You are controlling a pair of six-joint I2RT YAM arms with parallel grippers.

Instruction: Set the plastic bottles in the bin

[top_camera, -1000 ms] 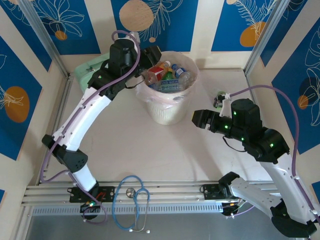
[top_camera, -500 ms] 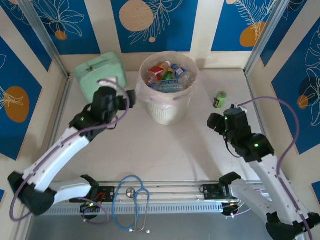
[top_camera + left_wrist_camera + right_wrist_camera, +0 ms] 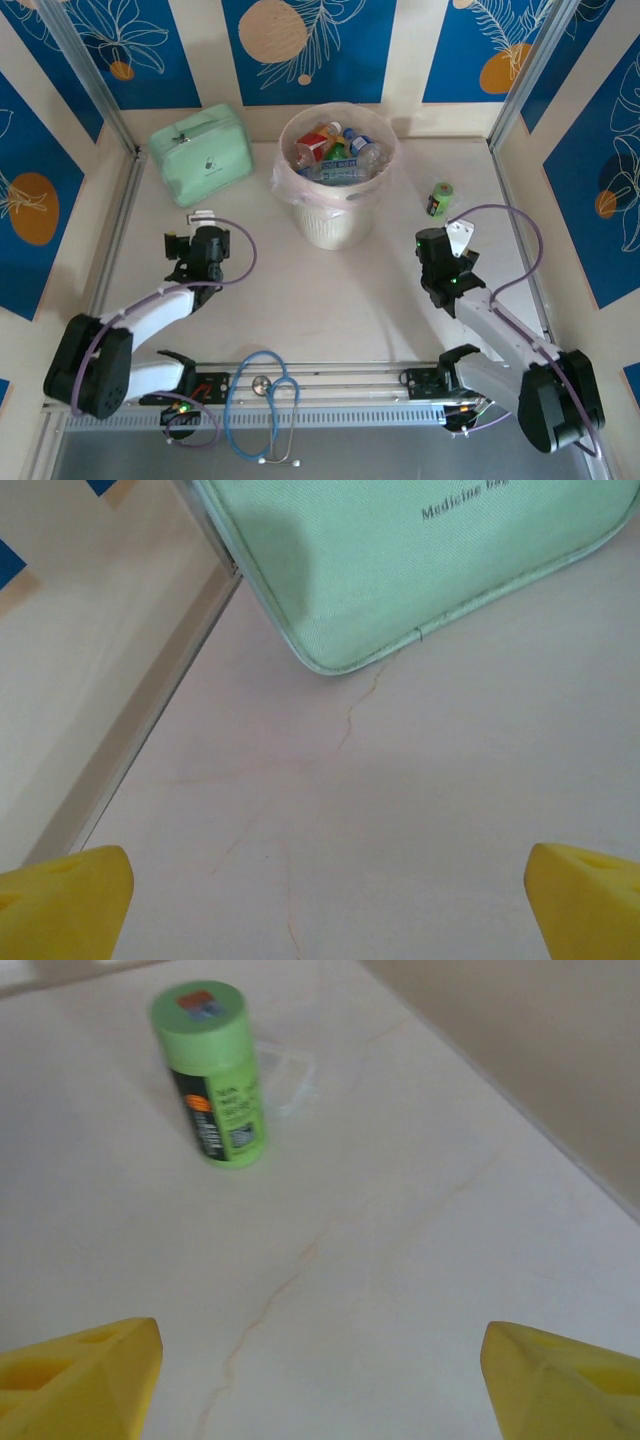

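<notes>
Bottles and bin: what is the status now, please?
Left end effector open, empty. Right end effector open, empty. Bottles in bin. Nothing in the way.

Your work surface is a pale, pinkish-white table (image 3: pixel 340 300) with a marble look. Close up, from the left wrist view, you can see thin brownish veins (image 3: pixel 350 715) wandering across it. Three walls box it in: the back wall (image 3: pixel 408 60), the left wall (image 3: pixel 40 130) and the right wall (image 3: pixel 610 110). Each is cream with deep blue panels (image 3: pixel 340 70) that carry white leaf outlines and orange or peach discs (image 3: pixel 272 30). Slanted metal posts (image 3: pixel 85 70) rise at the two far corners, and a grooved metal rail (image 3: pixel 340 385) runs along your near edge. The light is soft and even, leaving only faint shadows on the tabletop.
</notes>
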